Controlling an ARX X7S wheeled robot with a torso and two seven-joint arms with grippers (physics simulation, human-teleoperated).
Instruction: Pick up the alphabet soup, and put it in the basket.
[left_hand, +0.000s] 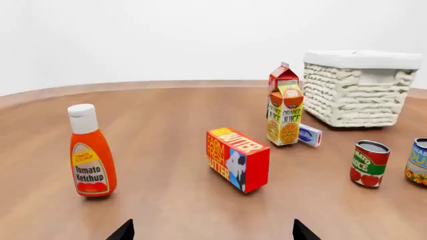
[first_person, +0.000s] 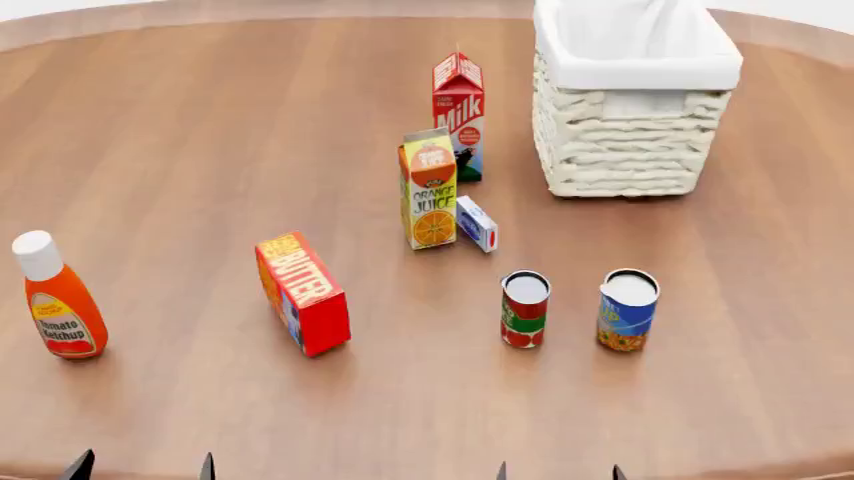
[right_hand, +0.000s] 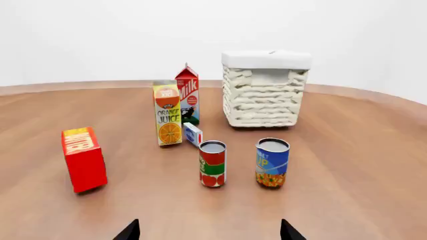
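Note:
The alphabet soup (first_person: 627, 311) (right_hand: 272, 163), a small blue-labelled can with a white top, stands upright on the wooden table; only its edge (left_hand: 418, 162) shows in the left wrist view. Beyond it stands the cream wicker basket (first_person: 622, 140) (right_hand: 264, 97) (left_hand: 354, 95) with its white cloth rim. My right gripper (right_hand: 208, 231) (first_person: 557, 472) is open and empty, well short of the can. My left gripper (left_hand: 212, 231) (first_person: 140, 468) is open too, near the table's front left. Only the dark fingertips of both show.
A red-and-green can (first_person: 525, 310) stands just left of the soup. An orange juice carton (first_person: 429, 190), a milk carton (first_person: 458, 115) and a small white-blue box (first_person: 477, 223) stand behind it. A butter box (first_person: 303, 293) and a ketchup bottle (first_person: 56, 296) sit to the left.

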